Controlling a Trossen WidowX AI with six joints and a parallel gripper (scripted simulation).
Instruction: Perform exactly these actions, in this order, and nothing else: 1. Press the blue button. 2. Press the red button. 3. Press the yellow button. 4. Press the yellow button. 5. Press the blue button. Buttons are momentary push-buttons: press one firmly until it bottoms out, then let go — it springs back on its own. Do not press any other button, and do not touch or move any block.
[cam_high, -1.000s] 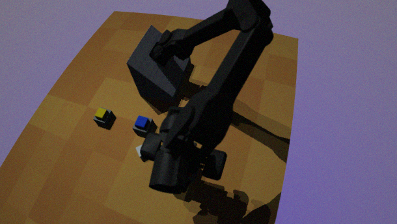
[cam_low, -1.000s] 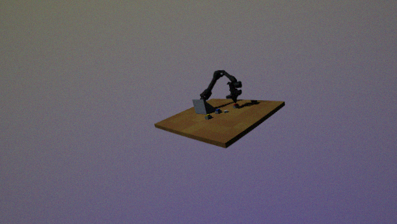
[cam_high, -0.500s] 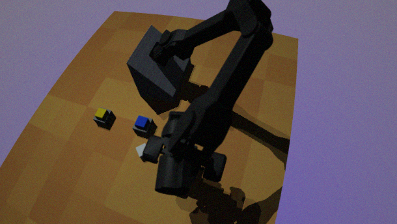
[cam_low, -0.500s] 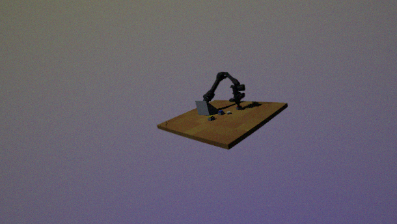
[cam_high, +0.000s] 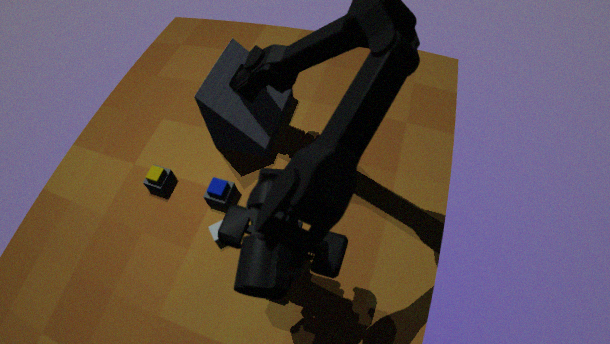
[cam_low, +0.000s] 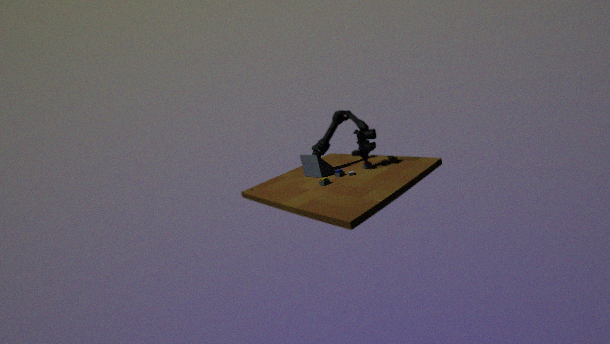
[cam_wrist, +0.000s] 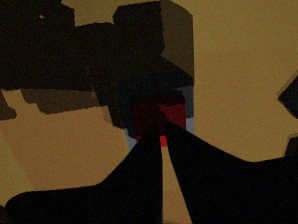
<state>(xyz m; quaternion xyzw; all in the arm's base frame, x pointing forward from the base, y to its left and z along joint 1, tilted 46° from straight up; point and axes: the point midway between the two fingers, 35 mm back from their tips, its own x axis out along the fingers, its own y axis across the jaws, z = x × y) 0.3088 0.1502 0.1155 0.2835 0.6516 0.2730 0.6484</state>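
Free room and obstacles on the wooden board (cam_high: 125, 280). The arm (cam_high: 345, 130) leans over the right half, its closed, empty gripper (cam_wrist: 161, 137) just above the red button (cam_wrist: 156, 111). A white block (cam_high: 215, 231) lies just left of the wrist; the blue button (cam_high: 218, 187) stands just beyond it. The yellow button (cam_high: 155, 174) stands well apart, further left, with bare board all around. The grey base box (cam_high: 235, 110) blocks the far side.

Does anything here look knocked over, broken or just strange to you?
Nothing stands out. The yellow button and blue button sit upright, the white block lies beside the arm, and the shut gripper points down at the red button.
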